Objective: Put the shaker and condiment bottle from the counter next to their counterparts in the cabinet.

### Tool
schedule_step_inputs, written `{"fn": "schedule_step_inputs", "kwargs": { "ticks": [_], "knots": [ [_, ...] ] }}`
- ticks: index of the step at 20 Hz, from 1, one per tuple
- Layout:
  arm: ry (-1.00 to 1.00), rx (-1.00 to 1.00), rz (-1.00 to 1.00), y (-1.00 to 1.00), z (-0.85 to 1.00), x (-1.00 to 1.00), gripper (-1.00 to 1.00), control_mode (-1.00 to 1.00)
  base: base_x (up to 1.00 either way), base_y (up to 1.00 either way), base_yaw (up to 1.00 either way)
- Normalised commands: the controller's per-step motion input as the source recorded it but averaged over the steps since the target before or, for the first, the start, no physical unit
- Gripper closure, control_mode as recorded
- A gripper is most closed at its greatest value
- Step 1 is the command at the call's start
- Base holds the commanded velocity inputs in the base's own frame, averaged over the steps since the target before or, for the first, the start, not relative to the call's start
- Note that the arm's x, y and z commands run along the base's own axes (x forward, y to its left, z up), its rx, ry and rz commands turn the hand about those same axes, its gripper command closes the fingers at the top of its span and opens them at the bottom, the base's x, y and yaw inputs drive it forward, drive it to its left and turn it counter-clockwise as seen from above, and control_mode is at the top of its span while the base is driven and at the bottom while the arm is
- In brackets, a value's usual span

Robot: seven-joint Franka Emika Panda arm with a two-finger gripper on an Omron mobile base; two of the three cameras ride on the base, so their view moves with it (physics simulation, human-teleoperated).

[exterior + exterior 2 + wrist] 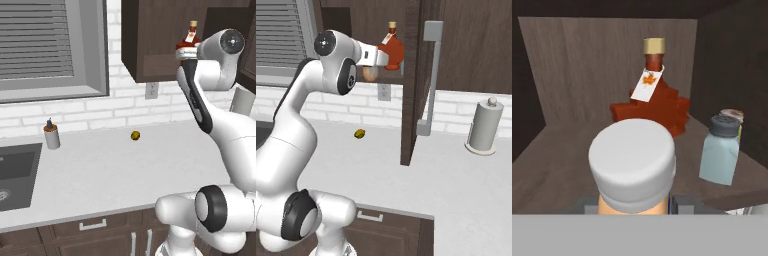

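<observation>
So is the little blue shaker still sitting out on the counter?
No, the shaker stands on the cabinet shelf, to the right of the dark red bottle in the hand view.

A grey cylinder with an orange-and-black top point(51, 135) stood upright near the dark sink basin point(15, 175). A small yellow-brown round object point(135, 135) lay well apart from it, toward the white brick wall point(90, 112). A grey upright paper-towel roll on a round base point(484, 127) stood at the far right. A slatted grey window blind point(35, 37) hung above the sink. A white wall outlet point(151, 90) sat below the cupboard.
</observation>
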Motion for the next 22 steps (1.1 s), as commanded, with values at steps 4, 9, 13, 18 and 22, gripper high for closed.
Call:
{"fn": "schedule_step_inputs", "kwargs": {
  "ticks": [4, 9, 13, 18, 22],
  "knots": [
    [0.00, 0.00, 0.07, 0.00, -0.02, 0.11, 1.00, -1.00, 0.00, 0.00, 0.00],
    [0.01, 0.00, 0.03, 0.08, -0.09, 0.20, 1.00, -1.00, 0.00, 0.00, 0.00],
    [0.00, 0.00, 0.00, 0.11, -0.03, 0.43, 1.00, -1.00, 0.00, 0.00, 0.00],
    [0.02, 0.00, 0.00, 0.04, 0.00, 0.49, 1.00, -1.00, 0.00, 0.00, 0.00],
    [0.04, 0.00, 0.00, 0.00, 0.00, 0.22, 1.00, -1.00, 0.00, 0.00, 0.00]
  ]
}}
